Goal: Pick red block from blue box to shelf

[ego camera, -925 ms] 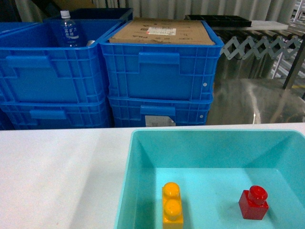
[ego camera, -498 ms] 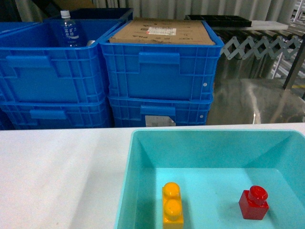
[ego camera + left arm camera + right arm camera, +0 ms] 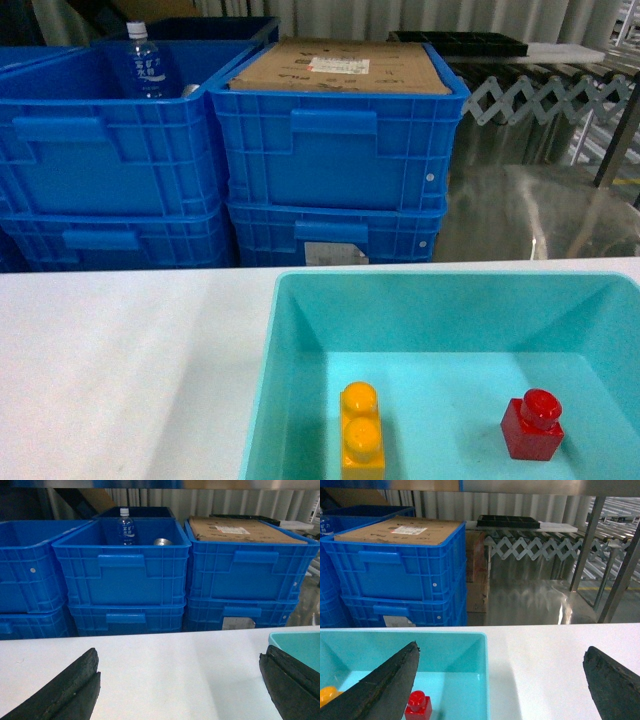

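Observation:
The red block (image 3: 532, 428) stands stud-up on the floor of the blue box (image 3: 440, 276), at its right side. In the right wrist view the red block (image 3: 418, 706) shows just beside my right gripper's left finger (image 3: 390, 685), low in the blue box (image 3: 486, 680). My right gripper (image 3: 502, 648) is open and empty, spanning the box's right wall and bare table. My left gripper (image 3: 180, 654) is open and empty over the white table, left of the box corner (image 3: 295, 641). A steel rail and posts of the shelf (image 3: 545, 487) show behind. Neither gripper appears in the head view.
An orange-yellow two-stud brick (image 3: 361, 432) lies left of the red block in the box. Stacked dark blue crates (image 3: 335, 150) stand behind the white table (image 3: 120, 360), one holding a water bottle (image 3: 146, 62), one a cardboard sheet (image 3: 340, 68). A folding conveyor (image 3: 535, 547) stands at the back right.

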You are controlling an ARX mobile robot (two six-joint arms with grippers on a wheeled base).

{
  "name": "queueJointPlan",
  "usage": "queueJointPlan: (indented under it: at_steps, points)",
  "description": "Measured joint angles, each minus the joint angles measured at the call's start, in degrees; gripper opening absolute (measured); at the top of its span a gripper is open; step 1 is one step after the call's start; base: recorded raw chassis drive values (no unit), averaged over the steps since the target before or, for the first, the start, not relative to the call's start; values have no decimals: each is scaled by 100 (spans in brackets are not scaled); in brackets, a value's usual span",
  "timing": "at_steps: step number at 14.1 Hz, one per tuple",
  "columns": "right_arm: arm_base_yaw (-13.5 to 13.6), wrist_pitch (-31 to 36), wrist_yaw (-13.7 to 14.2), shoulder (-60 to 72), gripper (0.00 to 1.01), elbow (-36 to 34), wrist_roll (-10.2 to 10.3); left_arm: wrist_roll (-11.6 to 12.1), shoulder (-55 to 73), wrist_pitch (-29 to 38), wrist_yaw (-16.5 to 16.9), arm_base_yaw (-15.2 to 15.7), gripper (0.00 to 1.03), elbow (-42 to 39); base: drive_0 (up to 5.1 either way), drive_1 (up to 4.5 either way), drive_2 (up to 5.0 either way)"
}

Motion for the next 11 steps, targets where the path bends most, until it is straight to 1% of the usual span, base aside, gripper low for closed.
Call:
queueJointPlan:
  at_steps: [11]
  points:
    - [0, 0, 2, 0, 98, 0, 0, 0, 0, 0, 0, 0, 98, 0, 0, 0, 0]
